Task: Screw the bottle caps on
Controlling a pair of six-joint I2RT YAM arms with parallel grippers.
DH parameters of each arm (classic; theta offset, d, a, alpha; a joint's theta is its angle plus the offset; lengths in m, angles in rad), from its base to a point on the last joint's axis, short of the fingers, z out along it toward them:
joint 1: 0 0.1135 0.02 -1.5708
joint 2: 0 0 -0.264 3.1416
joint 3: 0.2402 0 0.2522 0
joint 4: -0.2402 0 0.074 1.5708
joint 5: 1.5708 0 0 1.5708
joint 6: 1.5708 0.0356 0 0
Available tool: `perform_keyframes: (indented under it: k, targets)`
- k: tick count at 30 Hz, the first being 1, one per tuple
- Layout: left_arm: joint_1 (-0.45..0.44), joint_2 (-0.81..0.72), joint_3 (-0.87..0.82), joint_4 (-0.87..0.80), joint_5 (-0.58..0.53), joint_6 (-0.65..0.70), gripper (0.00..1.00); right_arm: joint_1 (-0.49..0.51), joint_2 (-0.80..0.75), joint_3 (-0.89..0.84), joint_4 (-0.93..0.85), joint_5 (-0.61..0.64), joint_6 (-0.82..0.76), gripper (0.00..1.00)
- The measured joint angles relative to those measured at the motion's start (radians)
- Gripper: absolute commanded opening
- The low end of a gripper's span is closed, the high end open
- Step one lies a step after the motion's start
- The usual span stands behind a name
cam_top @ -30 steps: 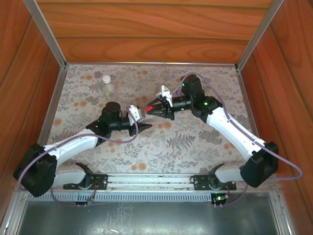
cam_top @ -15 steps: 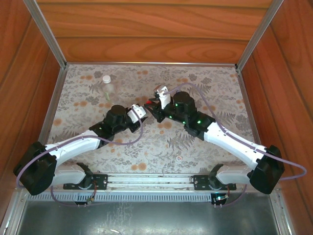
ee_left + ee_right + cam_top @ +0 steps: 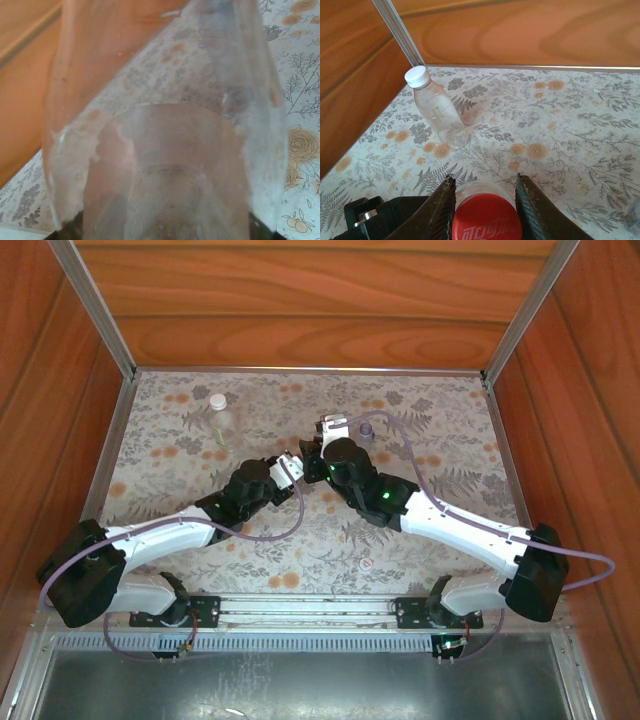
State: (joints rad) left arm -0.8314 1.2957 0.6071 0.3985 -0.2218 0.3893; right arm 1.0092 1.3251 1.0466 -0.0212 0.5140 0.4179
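- My left gripper (image 3: pixel 290 465) sits partly closed on the held bottle (image 3: pixel 165 165), near the middle of the table (image 3: pixel 570 125).
- The held bottle is clear plastic. Its wall sits right against the left wrist camera, and the floral cloth and wooden side wall show through it. I cannot tell any contents.
- My right gripper (image 3: pixel 485 182) is narrow. Its two fingers press either side of the red cap (image 3: pixel 486 226).
- The red cap bears white lettering and sits over the clear shoulder of the held bottle. Whether the thread has caught I cannot tell.
- The plain bottle (image 3: pixel 439 112) stands upright at the far left of the table, well apart from both grippers.
- A white cap (image 3: pixel 416 76) is on its neck. The body is clear, with the table pattern visible through it.
- The tinted bottle (image 3: pixel 366 429) stands just behind my right wrist. It is purplish and seen from above, so cap and contents are not discernible.
- A pale round piece (image 3: pixel 366 563) lies flat on the table near the arm bases, alone. It is too small to identify.
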Motion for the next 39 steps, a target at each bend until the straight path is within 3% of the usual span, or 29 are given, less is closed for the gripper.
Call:
perform_keyframes:
  k: [3, 6, 15, 20, 26, 31, 35, 39]
  targets:
    - [0.010, 0.000, 0.000, 0.008, 0.038, -0.006, 0.40, -0.012, -0.003, 0.000, 0.016, -0.039, -0.053, 0.39]
    - [0.063, -0.006, -0.002, 0.018, 0.161, -0.034, 0.41, -0.067, -0.016, -0.001, 0.035, -0.169, -0.141, 0.54]
    - [0.179, -0.022, -0.010, 0.027, 0.673, -0.146, 0.41, -0.333, -0.148, -0.020, 0.051, -0.792, -0.388, 0.62]
    - [0.187, -0.022, -0.010, 0.028, 0.842, -0.192, 0.41, -0.369, -0.142, 0.018, -0.026, -1.004, -0.480, 0.62]
    - [0.195, -0.021, -0.009, 0.027, 0.928, -0.215, 0.41, -0.369, -0.107, 0.049, -0.080, -1.149, -0.538, 0.58]
    - [0.197, -0.018, -0.006, 0.027, 0.972, -0.227, 0.41, -0.369, -0.067, 0.049, -0.106, -1.214, -0.551, 0.43]
    - [0.200, -0.006, -0.002, 0.025, 1.013, -0.235, 0.41, -0.369, -0.040, 0.060, -0.130, -1.260, -0.567, 0.26]
    - [0.201, -0.002, 0.000, 0.021, 1.018, -0.239, 0.41, -0.369, -0.032, 0.067, -0.144, -1.269, -0.575, 0.19]
